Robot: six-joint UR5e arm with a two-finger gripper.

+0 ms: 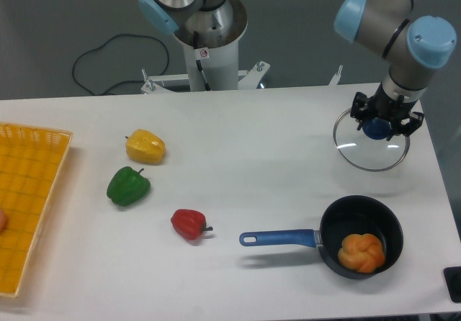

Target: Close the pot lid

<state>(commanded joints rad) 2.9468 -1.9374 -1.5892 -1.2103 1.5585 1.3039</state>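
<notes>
My gripper (383, 112) is at the right side of the table, over the blue knob (377, 129) of a clear round lid (365, 159). Its fingertips are hard to make out against the knob, so I cannot tell whether they hold it. The lid looks level, and whether it touches the table is unclear. Below it in the view stands the uncovered black pot (333, 224), its blue handle (279, 237) pointing left. An orange item (361, 253) lies inside the pot.
A yellow pepper (145, 147), a green pepper (128, 186) and a red pepper (189, 224) lie on the left half of the white table (238, 155). An orange-yellow bin (29, 199) stands at the far left. A black cable runs behind the table's back edge.
</notes>
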